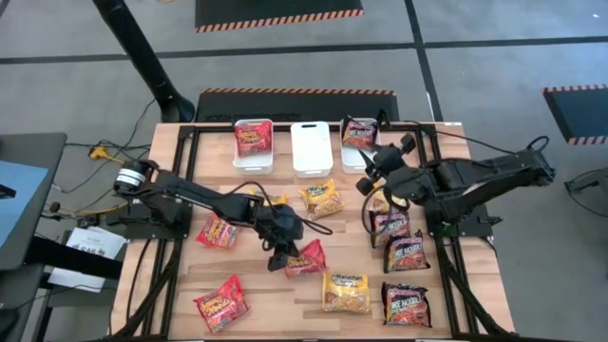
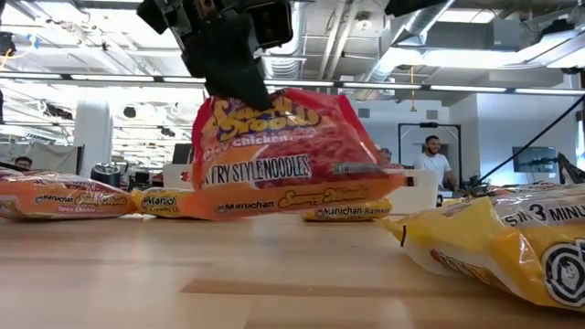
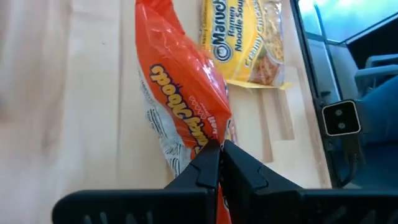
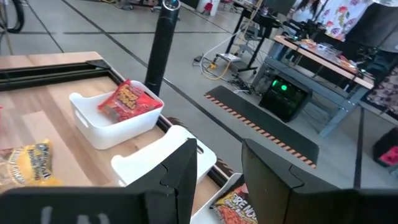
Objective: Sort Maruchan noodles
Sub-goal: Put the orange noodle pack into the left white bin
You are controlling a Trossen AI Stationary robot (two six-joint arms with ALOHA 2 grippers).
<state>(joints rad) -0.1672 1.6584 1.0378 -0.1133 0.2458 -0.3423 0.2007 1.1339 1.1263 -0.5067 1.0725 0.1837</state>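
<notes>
We see the table (image 1: 180, 171) with three trays (image 1: 311, 147) at twelve o'clock. Our left gripper (image 1: 281, 252) pinches a red packet (image 1: 307, 258) near centre, lifted; our right gripper (image 1: 373, 174) hovers, fingers apart, at one o'clock.

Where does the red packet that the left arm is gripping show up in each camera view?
High view: the red packet lies lower centre, at the left gripper.
Low view: it hangs at centre, clear of the table.
Left wrist view: it runs up from the shut fingers, centre.
Right wrist view: not in it.
Shared landmark: the yellow packet beside it, also in the left wrist view.
</notes>
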